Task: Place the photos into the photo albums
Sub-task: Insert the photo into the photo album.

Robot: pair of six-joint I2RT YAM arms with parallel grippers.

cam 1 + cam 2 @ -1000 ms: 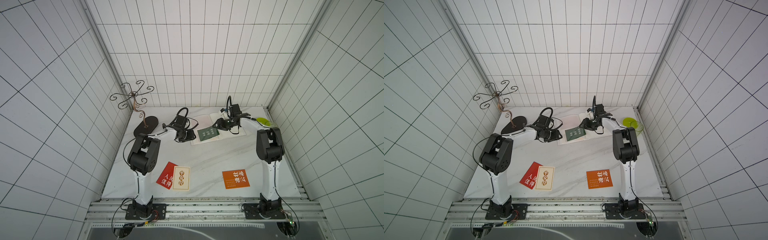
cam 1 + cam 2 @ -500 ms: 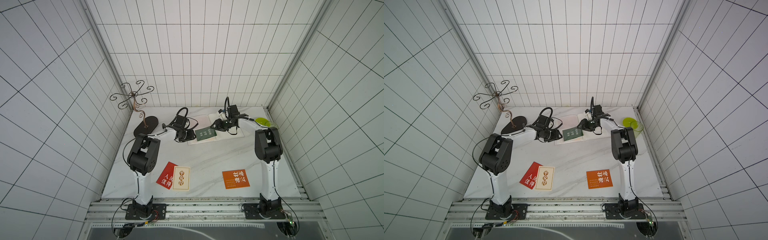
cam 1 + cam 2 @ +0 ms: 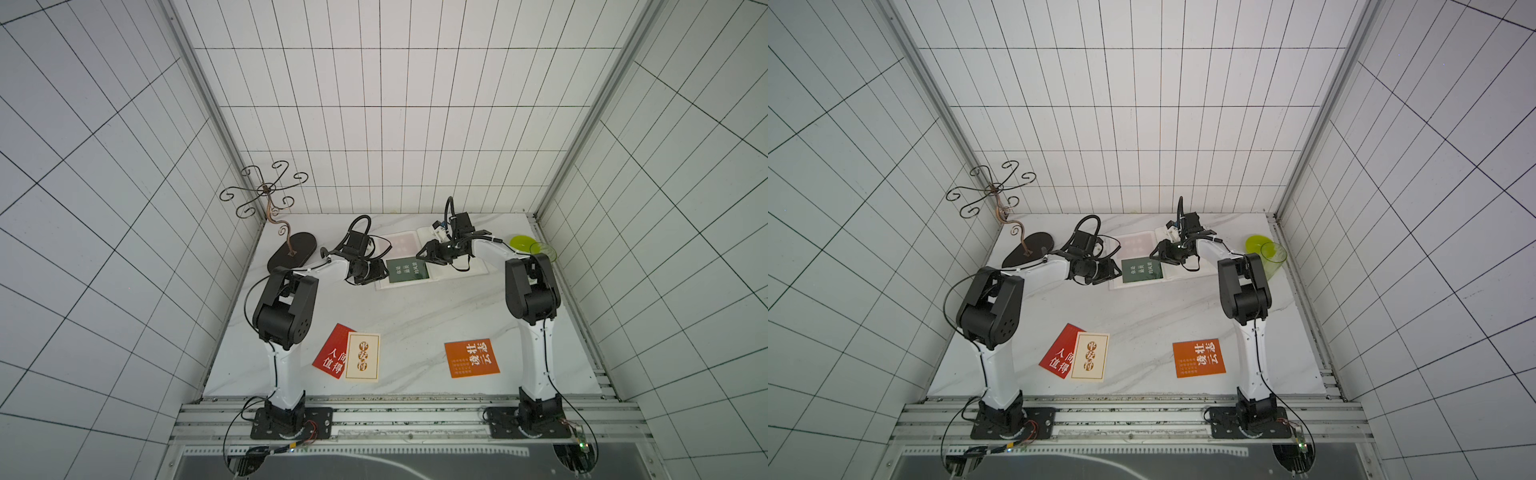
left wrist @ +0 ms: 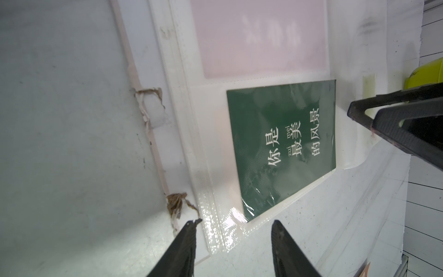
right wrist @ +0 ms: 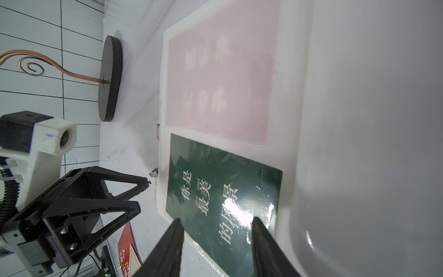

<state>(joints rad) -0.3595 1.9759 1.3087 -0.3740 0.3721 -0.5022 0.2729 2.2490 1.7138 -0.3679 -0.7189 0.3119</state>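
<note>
**Top views.** The album (image 3: 482,268) lies open at the far middle of the table (image 3: 415,316). The green card (image 3: 407,270) rests on its left page, on the near side of a pink card (image 3: 401,245). The left gripper (image 3: 380,272) sits just left of the green card, and the right gripper (image 3: 424,254) sits at its far right corner. Three cards wait near the front edge: the red card (image 3: 332,357), the cream card (image 3: 363,356) overlapping it, and the orange card (image 3: 471,358). A green cup (image 3: 1273,257) stands near the right arm (image 3: 1241,286), so a wide swing back could topple it.

**Left wrist view.** The left jaws stand apart and hold nothing. They straddle the near left corner of the page. The green card (image 4: 282,144) lies under the glossy film of the clear pocket (image 4: 215,134), askew to its seams. Closing here would pinch film, not card, and drag the page.

**Right wrist view.** The right jaws also stand apart and empty, tips over the end of the green card (image 5: 223,191). Whether the card is fully seated cannot be told.
- Pushing a skewed card may buckle it against a seam.
- A dragging tip may draw it back out.
- The grippers work close together, so a careless crossing move risks contact.
</note>
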